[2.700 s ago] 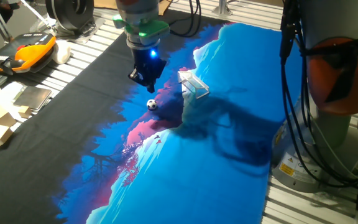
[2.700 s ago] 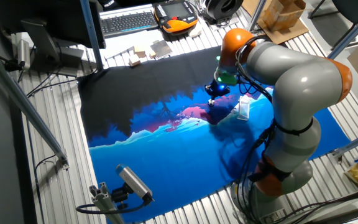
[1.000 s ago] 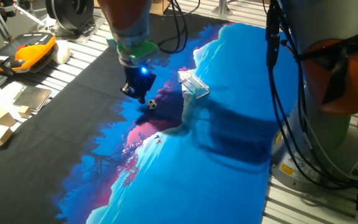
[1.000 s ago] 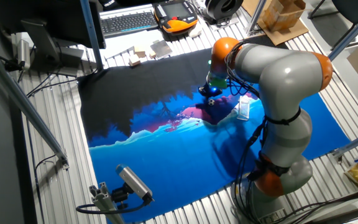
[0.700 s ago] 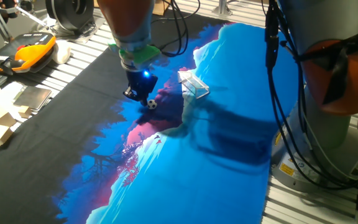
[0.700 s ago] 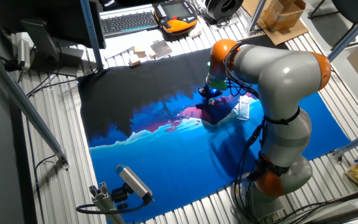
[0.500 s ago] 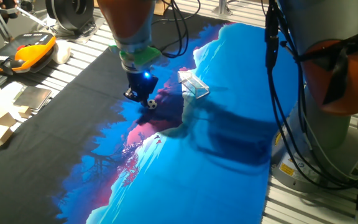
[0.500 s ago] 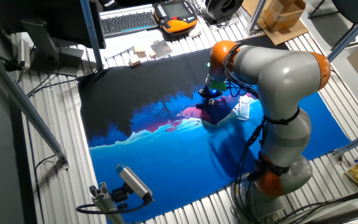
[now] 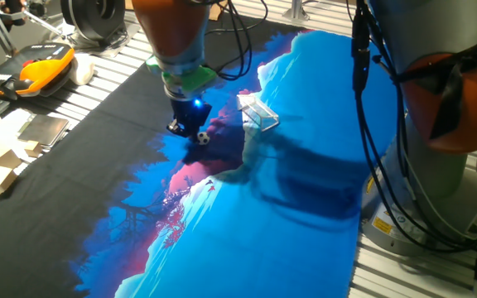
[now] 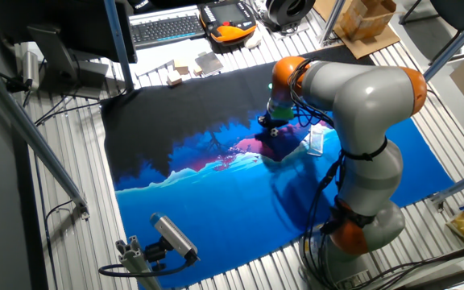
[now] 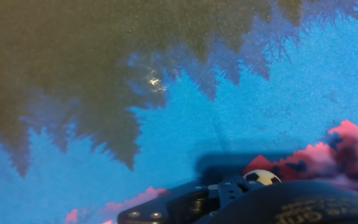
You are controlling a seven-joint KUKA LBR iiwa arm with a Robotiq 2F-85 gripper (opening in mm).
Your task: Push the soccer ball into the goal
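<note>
With the black 2-finger gripper [image 9: 190, 130] low beside the tiny black-patched white soccer ball [image 9: 202, 138], you are at the push step; the fingers are shut. Sweep toward the small white netted goal [image 9: 257, 113] nearby.

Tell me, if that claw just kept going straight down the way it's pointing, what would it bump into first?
Most likely the printed cloth on the table. The gripper points down and sits low, just beside the soccer ball. The ball seems off to its side, not beneath it, though depth is hard to judge.

The tiny soccer ball [image 9: 201, 138] rests on the cloth near the small white goal [image 9: 257, 114].
</note>
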